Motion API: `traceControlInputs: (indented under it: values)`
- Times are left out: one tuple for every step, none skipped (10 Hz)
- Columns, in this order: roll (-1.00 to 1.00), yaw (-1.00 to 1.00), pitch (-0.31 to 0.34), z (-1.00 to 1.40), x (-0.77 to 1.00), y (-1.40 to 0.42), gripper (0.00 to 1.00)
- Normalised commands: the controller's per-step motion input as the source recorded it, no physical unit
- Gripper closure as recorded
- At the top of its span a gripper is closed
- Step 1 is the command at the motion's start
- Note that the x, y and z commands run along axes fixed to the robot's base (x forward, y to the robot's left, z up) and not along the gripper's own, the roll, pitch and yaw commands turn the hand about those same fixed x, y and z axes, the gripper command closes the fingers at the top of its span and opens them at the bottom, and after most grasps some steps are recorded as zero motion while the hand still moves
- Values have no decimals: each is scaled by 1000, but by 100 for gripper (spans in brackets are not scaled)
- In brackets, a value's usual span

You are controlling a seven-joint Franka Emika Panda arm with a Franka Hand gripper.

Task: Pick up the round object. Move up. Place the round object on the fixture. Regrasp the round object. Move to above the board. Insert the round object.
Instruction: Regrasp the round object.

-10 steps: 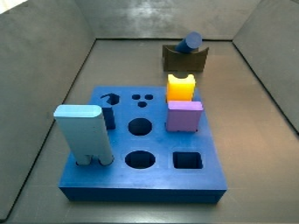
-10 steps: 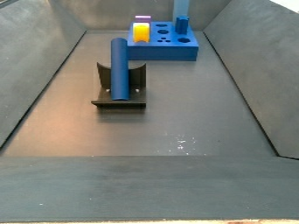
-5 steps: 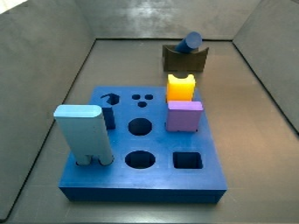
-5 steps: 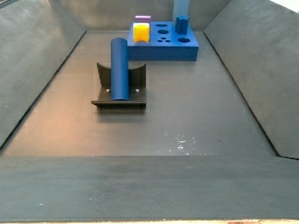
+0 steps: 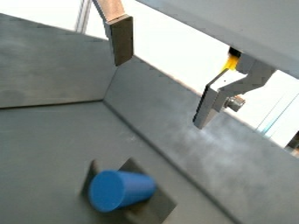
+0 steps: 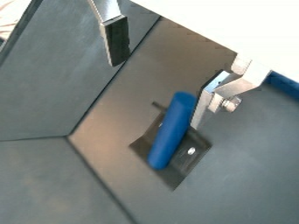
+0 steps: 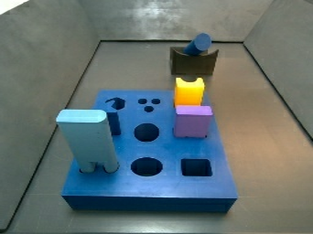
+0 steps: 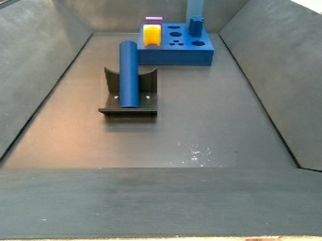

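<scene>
Dark blue round object (image 8: 127, 72) lying in the notch of the fixture (image 8: 128, 98), overhanging at one end; beyond, the board (image 7: 146, 155), well apart. Gripper (image 6: 170, 61) high above peg, fingers (image 6: 115, 39) spread wide, holding nothing, absent from both side views. Risk on regrasp: off-centre descent, pad clipping the peg, rolling or tipping it out of the notch.

Dull dark grey metal floor (image 8: 164, 132), faint scuffs. Sloped grey sheet-metal walls (image 8: 38, 85) enclose it on all sides, same in both side views. Soft overhead light, pale glare on back wall (image 7: 153, 18).
</scene>
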Motion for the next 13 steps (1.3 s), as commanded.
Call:
traceControlInputs:
  values:
    - [1000,89,174,-8,96,-43,0]
    - [964,136,212,-6,98,-46,0]
    - [773,159,202,-8,103,-50,0]
    - [648,179,188,-10,107,-50,0]
    - [400,206,159,-11,107,-53,0]
    - [213,230,118,-1,100,-39,0]
    - [149,237,75,4,89,-39,0]
    - [135,232,50,-5,80,-38,0]
    - [117,213,17,-6,77,-48,0]
    - [162,228,42,-1000,31,47,0]
    - [162,207,33,-1000,34,47,0]
    - [157,193,8,-1000,42,44,0]
    - [127,156,-62,-1000,61,36,0]
